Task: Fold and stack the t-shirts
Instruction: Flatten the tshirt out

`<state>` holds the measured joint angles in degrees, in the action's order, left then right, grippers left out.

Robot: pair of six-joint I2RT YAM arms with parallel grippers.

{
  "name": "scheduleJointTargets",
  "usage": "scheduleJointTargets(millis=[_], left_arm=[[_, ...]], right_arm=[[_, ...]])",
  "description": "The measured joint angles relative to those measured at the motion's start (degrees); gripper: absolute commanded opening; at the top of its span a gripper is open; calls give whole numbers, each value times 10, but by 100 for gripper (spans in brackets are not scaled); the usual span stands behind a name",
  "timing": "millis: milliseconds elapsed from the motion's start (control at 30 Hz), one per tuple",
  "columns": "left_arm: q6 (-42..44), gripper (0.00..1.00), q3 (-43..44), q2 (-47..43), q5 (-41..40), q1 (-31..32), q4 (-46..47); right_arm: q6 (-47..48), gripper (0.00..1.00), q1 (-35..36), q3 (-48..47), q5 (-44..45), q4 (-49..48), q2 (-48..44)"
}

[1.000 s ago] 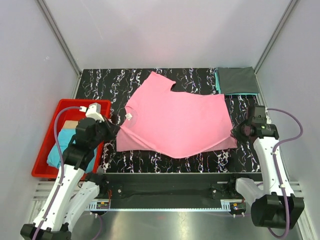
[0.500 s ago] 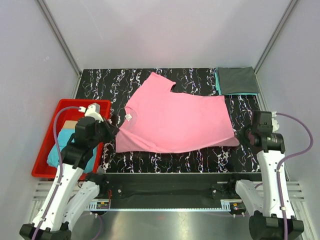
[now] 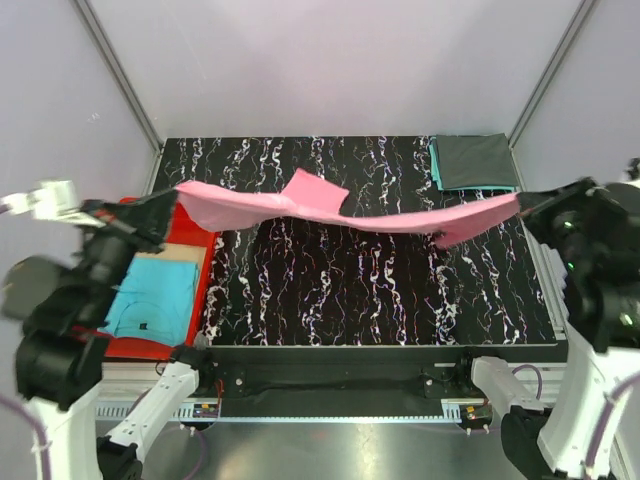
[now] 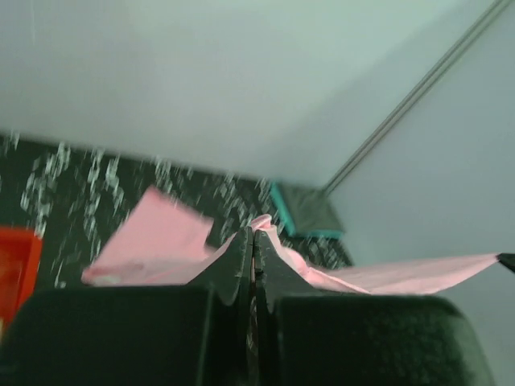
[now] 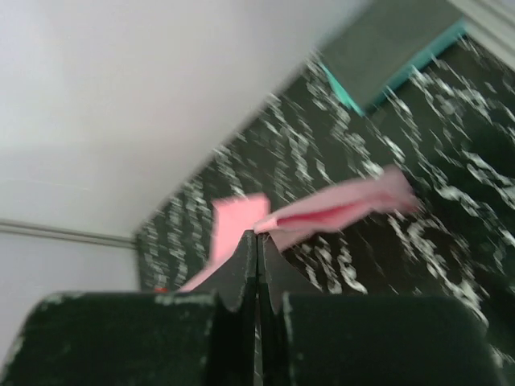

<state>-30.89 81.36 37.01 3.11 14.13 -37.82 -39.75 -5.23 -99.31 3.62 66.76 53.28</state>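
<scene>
**A:** Left fingers (image 3: 168, 204), status?

**B:** Pressed tight together, no gap. They pinch one end of the pink t-shirt (image 3: 385, 214), up over the far end of the red bin (image 3: 202, 280). In the wrist cam the cloth comes out right at the tips.

**A:** Right fingers (image 3: 523, 203)?

**B:** Same, clamped flat on the opp. end of the shirt, at the right edge of the counter (image 3: 350, 300).

**A:** So where's the shirt?

**B:** Strung btwn the two arms, raised off the counter. From the top cam it's nearly edge-on: a long pink band across the width, sagging a bit in the middle. One sleeve pokes out toward the back at approx. mid-span. A loose corner droops near the right end.

**A:** Other shirts?

**B:** Dark grey t-shirt (image 3: 476, 160) is folded in a rectangle in the far right corner of the counter. It lies on a teal t-shirt (image 3: 435, 166), w/ only a thin teal edge showing at left & front. Light blue t-shirt (image 3: 150, 305) w/ a small dark mark lies inside the red bin, left of the counter, beside the left arm.

**A:** Sharpness?

**B:** Both wrist views are blurred, and the arms are smeared in the top cam.
</scene>
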Motion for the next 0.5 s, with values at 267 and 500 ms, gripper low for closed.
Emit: scheduleJointTargets(millis=[267, 500], left_arm=[[-9, 0, 213, -8, 7, 0, 64], [5, 0, 218, -2, 6, 0, 102]], right_arm=[[-28, 0, 0, -196, -42, 36, -46], [-34, 0, 0, -191, -49, 45, -38]])
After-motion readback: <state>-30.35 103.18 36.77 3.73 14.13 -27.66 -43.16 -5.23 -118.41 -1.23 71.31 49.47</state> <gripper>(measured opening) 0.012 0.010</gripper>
